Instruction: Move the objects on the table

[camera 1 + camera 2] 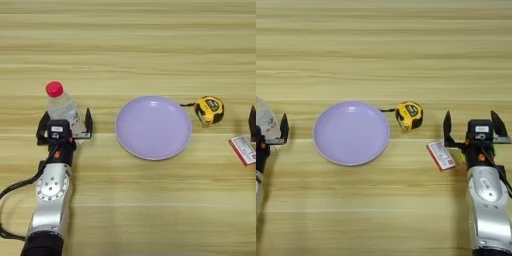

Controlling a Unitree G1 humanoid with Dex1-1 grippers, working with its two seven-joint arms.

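A: Where is the left gripper?

B: At the bottle, on the left of the table. Its two black fingers are spread wide, one on each side of the bottle's lower half. The bottle stands upright between them, red cap on top, just ahead of the gripper's body.

A: Is it gripping the bottle?

B: No. There is a gap at the finger on the plate's side, so the fingers are not closed on it. The nearer part of the bottle is hidden behind the gripper's body, so I cannot tell whether it touches there.

A: And the right gripper?

B: On the right side of the table, fingers also spread apart, with bare wood between them. It holds nothing.

A: What lies near it?

B: A red-and-white card lies flat just inside its inner finger, close to the wrist; whether they touch I cannot tell. The tape measure sits further in from that finger and a little ahead of it, apart from the gripper, with its black strap trailing toward the plate.

A: The plate?

B: Lilac and round, it lies between the two grippers, clear of both. The tape measure is just beside its far right rim.
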